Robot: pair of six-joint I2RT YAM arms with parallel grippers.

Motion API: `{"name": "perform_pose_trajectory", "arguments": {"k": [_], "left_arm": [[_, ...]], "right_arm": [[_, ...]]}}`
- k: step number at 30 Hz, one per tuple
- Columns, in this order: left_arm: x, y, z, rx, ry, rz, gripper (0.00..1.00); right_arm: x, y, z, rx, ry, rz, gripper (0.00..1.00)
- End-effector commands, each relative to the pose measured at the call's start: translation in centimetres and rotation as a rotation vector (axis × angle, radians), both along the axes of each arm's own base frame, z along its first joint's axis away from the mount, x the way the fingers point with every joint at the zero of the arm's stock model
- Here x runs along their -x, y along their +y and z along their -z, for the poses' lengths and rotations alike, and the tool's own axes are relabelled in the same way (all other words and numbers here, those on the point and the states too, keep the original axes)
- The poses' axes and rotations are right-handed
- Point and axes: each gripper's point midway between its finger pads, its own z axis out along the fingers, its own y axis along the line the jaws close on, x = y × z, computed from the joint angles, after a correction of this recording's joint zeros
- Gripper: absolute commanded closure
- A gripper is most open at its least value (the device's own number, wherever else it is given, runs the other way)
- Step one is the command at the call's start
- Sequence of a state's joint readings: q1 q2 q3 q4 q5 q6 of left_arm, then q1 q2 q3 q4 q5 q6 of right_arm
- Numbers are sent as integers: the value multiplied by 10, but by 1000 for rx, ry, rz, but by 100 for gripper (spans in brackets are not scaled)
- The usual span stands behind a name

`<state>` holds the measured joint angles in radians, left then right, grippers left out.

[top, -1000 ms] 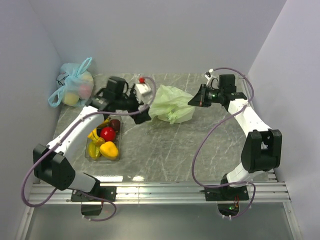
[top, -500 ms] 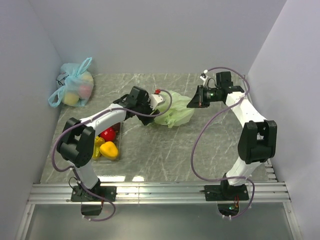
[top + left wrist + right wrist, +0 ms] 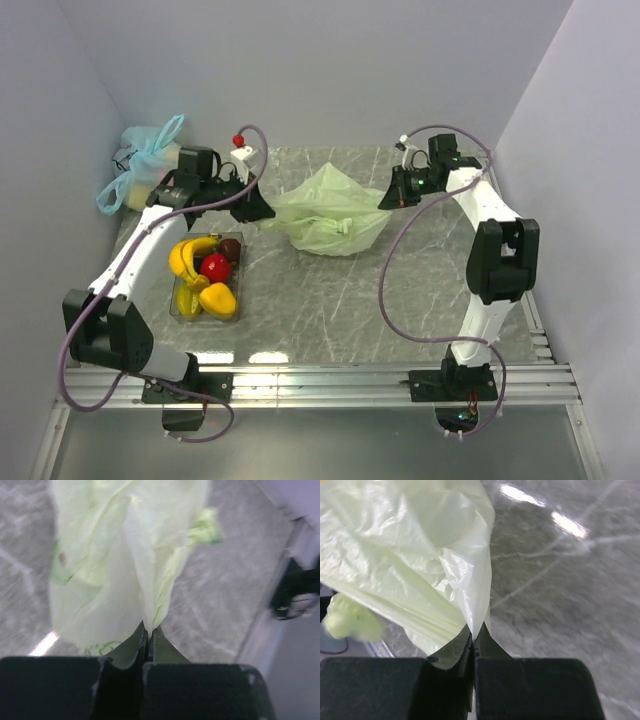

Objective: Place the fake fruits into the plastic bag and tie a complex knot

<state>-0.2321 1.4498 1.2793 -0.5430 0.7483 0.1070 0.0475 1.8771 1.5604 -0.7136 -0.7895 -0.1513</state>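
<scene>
The pale green plastic bag (image 3: 326, 213) is held up over the grey marbled table (image 3: 330, 300), towards the back and roughly midway between the two arms, pulled up into a crumpled peak. The left claw (image 3: 264, 211) is clenched on the bag's left edge. In the left wrist view its two dark fingers (image 3: 131, 650) meet with only a thin fold of green film pinched between them, and the rest of the bag fans out beyond. The right claw (image 3: 386, 200) is likewise clenched on the bag's right edge. Its own camera shows the fingertips pressed together on a corner of the crinkly film, with the bag billowing up and to the left above the table. Whether either claw has hold of a handle loop or just the bag wall cannot be told. The fake fruits (image 3: 207, 277) are in a clear tray (image 3: 204, 317) on the left side of the table, well apart from the green bag. They are a yellow banana bunch (image 3: 190, 255), a red apple (image 3: 215, 266), a yellow lumpy fruit (image 3: 219, 299) and a small dark red-brown piece (image 3: 231, 248). A light blue knotted bag (image 3: 150, 172) with pale fruit showing through it sits in the far left corner against the wall, behind the left arm.
</scene>
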Motion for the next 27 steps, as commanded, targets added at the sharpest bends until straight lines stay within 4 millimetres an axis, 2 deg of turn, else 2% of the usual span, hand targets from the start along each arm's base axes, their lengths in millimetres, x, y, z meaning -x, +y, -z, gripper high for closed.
{"name": "perform_pose_trajectory", "arguments": {"k": [1, 3, 4, 5, 6, 8, 9, 11, 13, 14, 16, 18, 19, 20, 23, 24, 27], "left_arm": [[35, -12, -42, 197, 150, 84, 100], [36, -17, -45, 242, 213, 88, 100], [33, -19, -45, 259, 227, 85, 100], [26, -23, -50, 288, 236, 66, 100], [17, -23, -46, 295, 251, 30, 100], [2, -28, -51, 338, 273, -16, 100], [-9, -29, -48, 344, 286, -48, 100], [-21, -31, -51, 385, 350, -112, 100], [-36, -35, -52, 411, 355, -145, 100], [-42, -35, -55, 423, 366, -170, 100], [-48, -41, -49, 411, 383, -188, 100], [-52, -46, -48, 420, 398, -189, 100], [-52, -48, -47, 429, 408, -183, 100], [-52, -50, -49, 440, 418, -174, 100], [-52, -58, -47, 437, 419, -153, 99], [-51, -61, -46, 433, 421, -149, 100], [-46, -67, -43, 421, 416, -129, 100]], "right_arm": [[-37, -30, 4, 146, -127, 25, 100], [-51, -25, -5, 138, -154, 47, 98], [-55, -24, -8, 144, -158, 59, 87], [-56, -22, -14, 142, -161, 62, 62], [-59, -20, -30, 134, -168, 90, 49], [-59, -25, -47, 139, -166, 158, 24], [-52, -26, -61, 144, -176, 172, 23], [-41, -32, -73, 162, -170, 199, 23], [-16, -34, -83, 163, -138, 207, 24], [-5, -33, -78, 161, -99, 213, 25], [19, -25, -84, 115, -60, 192, 27], [35, -13, -74, 86, -9, 172, 27], [41, -1, -69, 73, 22, 159, 27], [47, 5, -58, 70, 58, 154, 26], [38, 23, -41, 21, 134, 178, 25], [29, 29, -33, -2, 162, 183, 24], [11, 46, -33, -61, 173, 191, 20]]}}
